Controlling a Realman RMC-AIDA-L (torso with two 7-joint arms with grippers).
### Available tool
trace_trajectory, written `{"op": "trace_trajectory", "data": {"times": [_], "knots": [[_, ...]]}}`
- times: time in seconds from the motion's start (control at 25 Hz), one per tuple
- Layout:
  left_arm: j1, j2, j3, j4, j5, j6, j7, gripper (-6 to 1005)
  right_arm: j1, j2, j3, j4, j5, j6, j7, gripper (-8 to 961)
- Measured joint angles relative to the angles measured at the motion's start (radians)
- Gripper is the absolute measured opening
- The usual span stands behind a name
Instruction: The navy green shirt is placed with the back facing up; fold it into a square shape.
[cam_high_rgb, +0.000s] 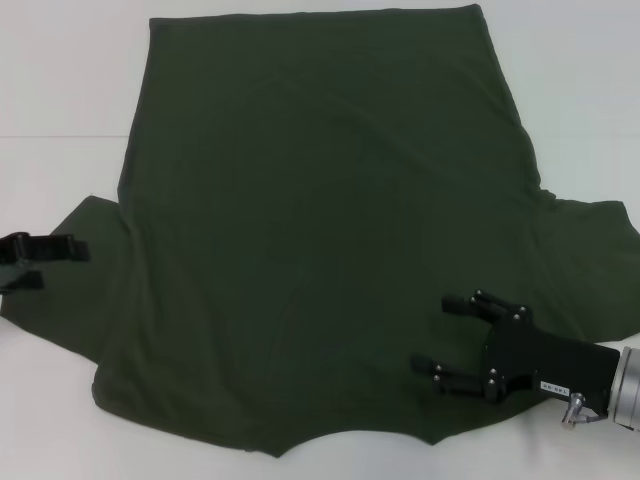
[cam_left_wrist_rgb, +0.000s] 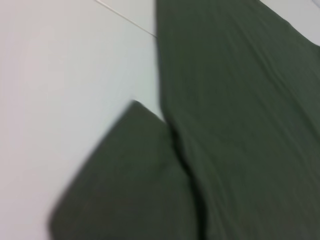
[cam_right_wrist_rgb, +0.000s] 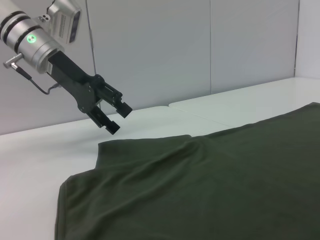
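The left gripper (cam_high_rgb: 40, 262), jaws parted and empty, hovers just above the navy green shirt's (cam_high_rgb: 320, 230) left sleeve (cam_high_rgb: 85, 260); the right gripper (cam_high_rgb: 445, 335), likewise empty, hovers over its body.

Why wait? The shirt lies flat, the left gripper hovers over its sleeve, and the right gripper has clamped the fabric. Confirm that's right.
Not quite. The head view shows the right gripper open above the navy green shirt, holding nothing. The left gripper does hover at the sleeve.
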Motion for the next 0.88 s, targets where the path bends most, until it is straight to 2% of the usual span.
{"op": "trace_trajectory", "data": {"times": [0.08,0.2,0.4,0.88], "knots": [[0.0,0.016,-0.002,-0.015,0.006,-0.016,-0.01,904,0.0,0.0,0.0,0.002,0.0,0.001,0.0,946],[0.001,0.023,-0.001,-0.018,0.043,-0.045,-0.016,904,0.003,0.0,0.0,0.004,0.0,0.004,0.0,946],[0.002,0.02,-0.002,-0.02,0.119,-0.112,-0.021,903,0.004,0.0,0.0,0.005,0.0,0.005,0.0,947],[0.008,0.015,-0.004,-0.047,0.128,-0.144,-0.016,904,0.002,0.0,0.0,0.006,0.0,0.005,0.0,947]]}}
